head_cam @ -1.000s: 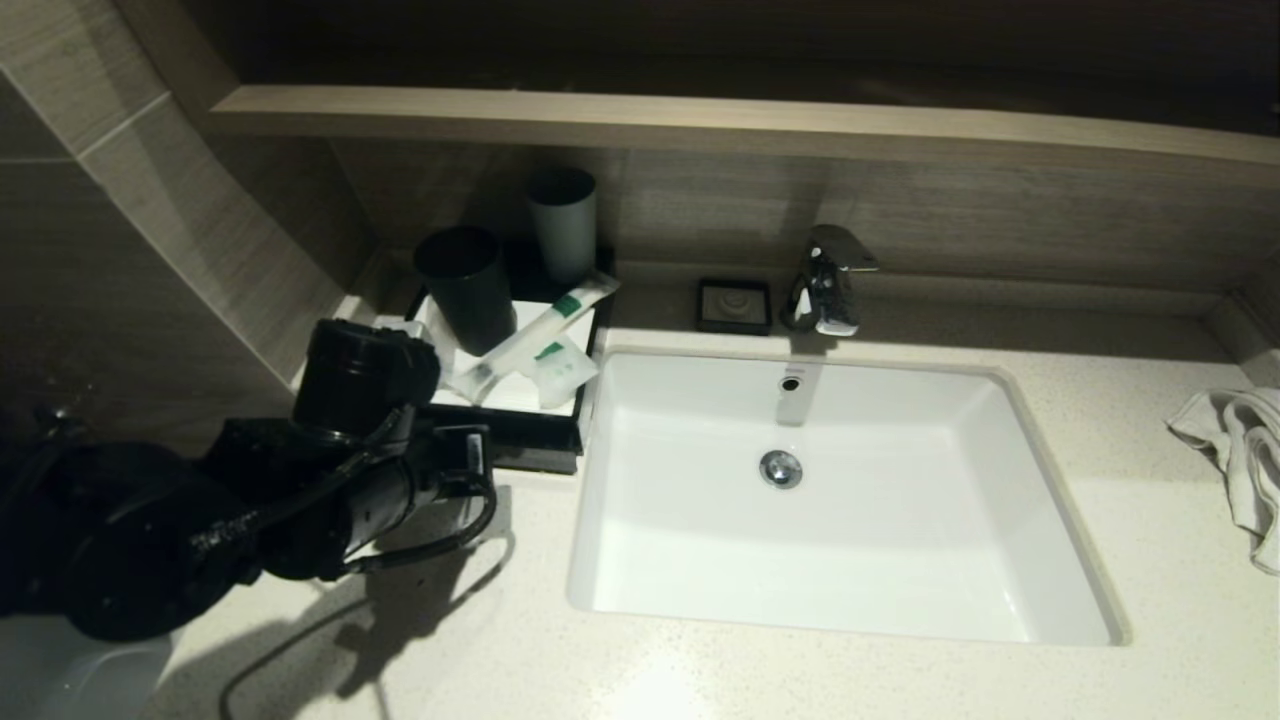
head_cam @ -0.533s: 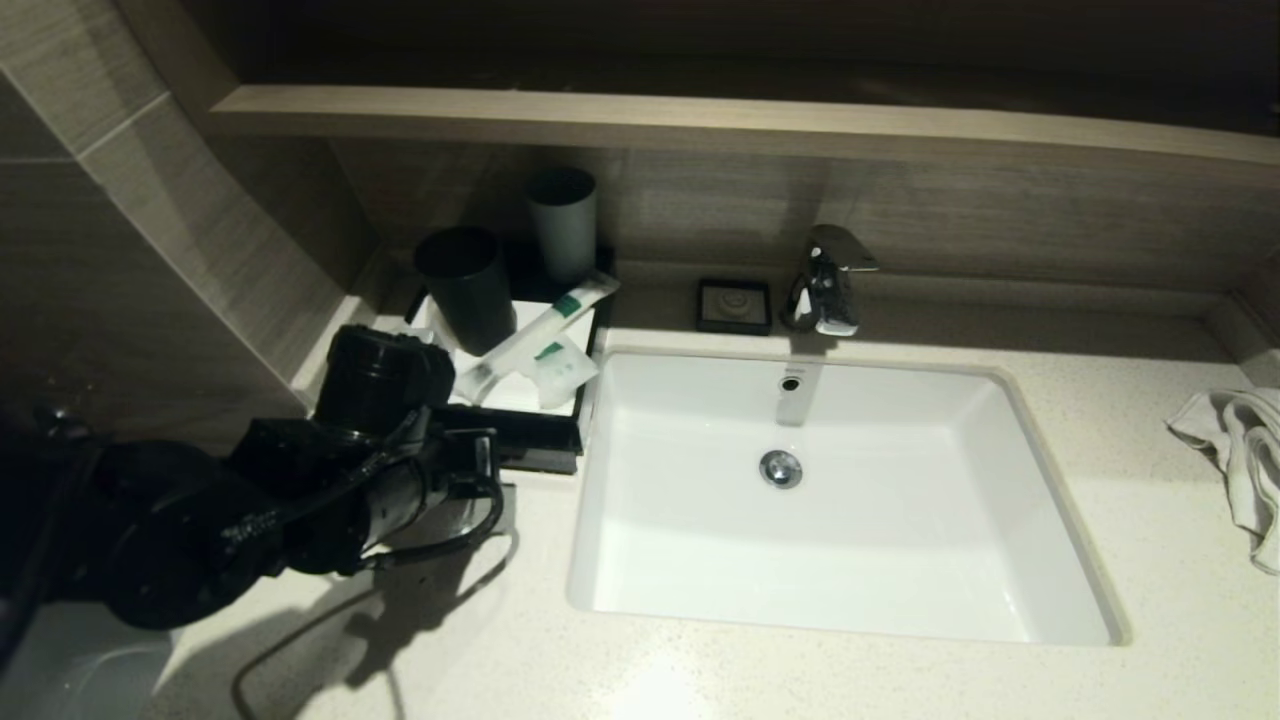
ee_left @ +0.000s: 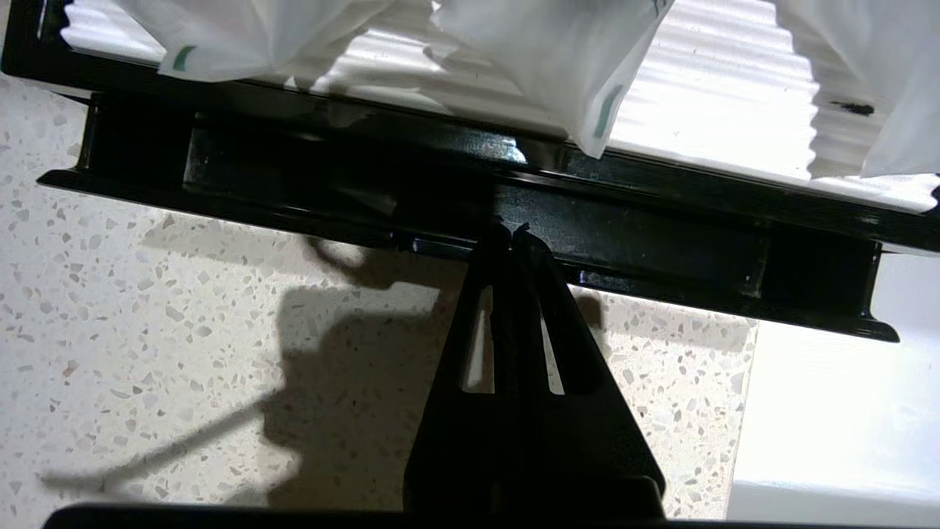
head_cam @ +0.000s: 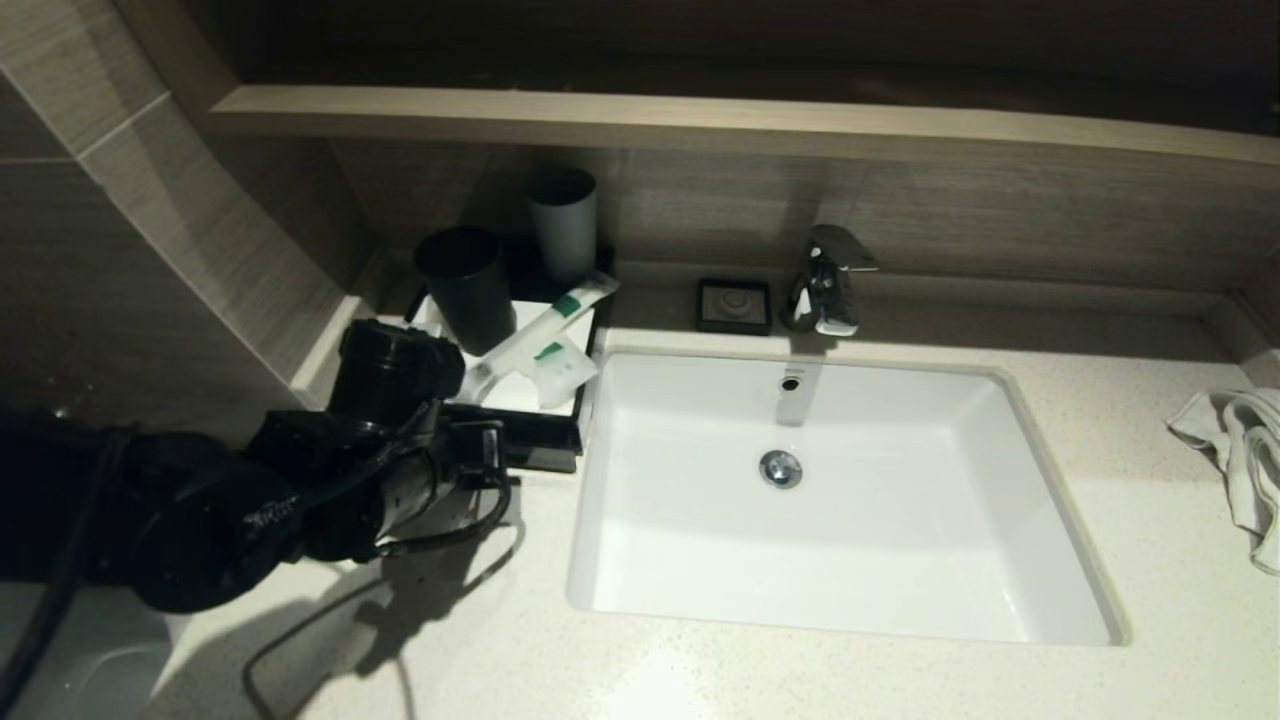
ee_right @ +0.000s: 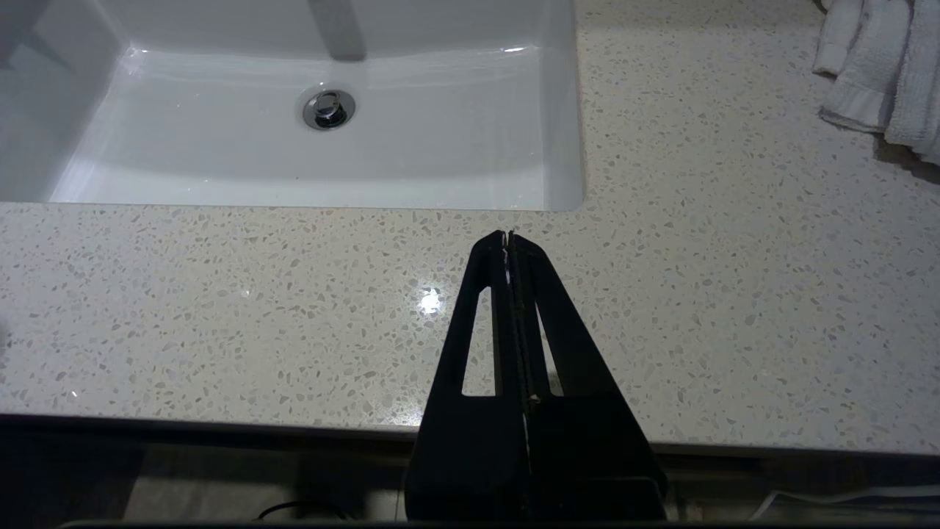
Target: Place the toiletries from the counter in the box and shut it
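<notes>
A black box (head_cam: pixel 540 442) with a white ribbed liner stands on the counter left of the sink. White toiletry packets with green marks lie in it: a long one (head_cam: pixel 545 325) and a smaller one (head_cam: pixel 562 368). My left gripper (head_cam: pixel 492 452) is shut and empty. In the left wrist view its tips (ee_left: pixel 510 229) are at the box's black front wall (ee_left: pixel 661 235), with the packets (ee_left: pixel 558 66) just beyond. My right gripper (ee_right: pixel 508 235) is shut and empty over the counter in front of the sink, and it is out of the head view.
A dark cup (head_cam: pixel 467 285) and a grey cup (head_cam: pixel 563 222) stand at the back of the box. A white sink (head_cam: pixel 850 600), a faucet (head_cam: pixel 828 280) and a black soap dish (head_cam: pixel 734 304) lie to the right. A white towel (head_cam: pixel 1245 450) is at the far right.
My left arm has moved a little to the right and forward, bringing its shut gripper up to the box's front wall. Nothing else has moved.
</notes>
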{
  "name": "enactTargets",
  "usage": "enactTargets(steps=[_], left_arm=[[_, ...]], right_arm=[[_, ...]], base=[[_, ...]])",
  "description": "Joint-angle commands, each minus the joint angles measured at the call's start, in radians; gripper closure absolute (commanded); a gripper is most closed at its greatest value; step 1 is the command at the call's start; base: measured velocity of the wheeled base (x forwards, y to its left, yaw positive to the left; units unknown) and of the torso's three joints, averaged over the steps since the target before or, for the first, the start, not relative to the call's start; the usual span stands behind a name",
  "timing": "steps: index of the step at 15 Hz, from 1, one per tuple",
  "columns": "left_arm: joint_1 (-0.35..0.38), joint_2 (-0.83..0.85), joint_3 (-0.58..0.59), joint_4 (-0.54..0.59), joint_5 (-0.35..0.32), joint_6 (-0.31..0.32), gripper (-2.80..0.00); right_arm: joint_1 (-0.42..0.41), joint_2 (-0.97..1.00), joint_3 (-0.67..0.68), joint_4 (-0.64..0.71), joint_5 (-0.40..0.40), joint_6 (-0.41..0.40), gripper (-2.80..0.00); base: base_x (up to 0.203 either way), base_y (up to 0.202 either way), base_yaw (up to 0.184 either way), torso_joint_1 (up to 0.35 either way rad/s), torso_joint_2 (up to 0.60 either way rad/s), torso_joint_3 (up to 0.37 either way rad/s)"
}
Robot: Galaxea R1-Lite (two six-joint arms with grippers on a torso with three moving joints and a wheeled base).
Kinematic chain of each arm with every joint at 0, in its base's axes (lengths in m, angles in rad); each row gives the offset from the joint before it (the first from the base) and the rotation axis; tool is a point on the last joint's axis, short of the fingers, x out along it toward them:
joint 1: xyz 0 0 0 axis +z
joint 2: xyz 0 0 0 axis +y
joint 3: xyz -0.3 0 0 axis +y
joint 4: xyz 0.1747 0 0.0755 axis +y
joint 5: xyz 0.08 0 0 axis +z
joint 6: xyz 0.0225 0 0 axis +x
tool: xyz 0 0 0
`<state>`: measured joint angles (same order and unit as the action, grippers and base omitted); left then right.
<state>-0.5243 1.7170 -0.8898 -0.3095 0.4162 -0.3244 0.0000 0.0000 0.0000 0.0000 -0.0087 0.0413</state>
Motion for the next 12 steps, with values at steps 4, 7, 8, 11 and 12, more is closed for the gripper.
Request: enactTargets(steps=[4,7,8,11,12], left_arm=[[0.006,0.018,-0.005,0.0,0.004,-0.001,0.0],[0.006,0.022,-0.007,-0.002,0.004,-0.001,0.0],[0.006,0.025,-0.013,-0.011,0.004,-0.002,0.0],[0.015,0.033,-0.015,-0.054,0.007,0.004,0.0],[0.015,0.033,-0.014,-0.054,0.007,0.004,0.0]], right_arm=[[0.0,0.0,0.0,0.0,-0.001,0.0,0.0],[0.0,0.0,0.0,0.0,0.0,0.0,0.0],[0.0,0.0,0.0,0.0,0.001,0.0,0.0],[0.0,0.0,0.0,0.0,0.001,0.0,0.0],[0.0,0.0,0.0,0.0,0.0,0.0,0.0]], base=[[0.0,0.0,0.0,0.0,0.0,0.0],[0.0,0.0,0.0,0.0,0.0,0.0],[0.0,0.0,0.0,0.0,0.0,0.0],[0.0,0.0,0.0,0.0,0.0,0.0],[0.0,0.0,0.0,0.0,0.0,0.0]])
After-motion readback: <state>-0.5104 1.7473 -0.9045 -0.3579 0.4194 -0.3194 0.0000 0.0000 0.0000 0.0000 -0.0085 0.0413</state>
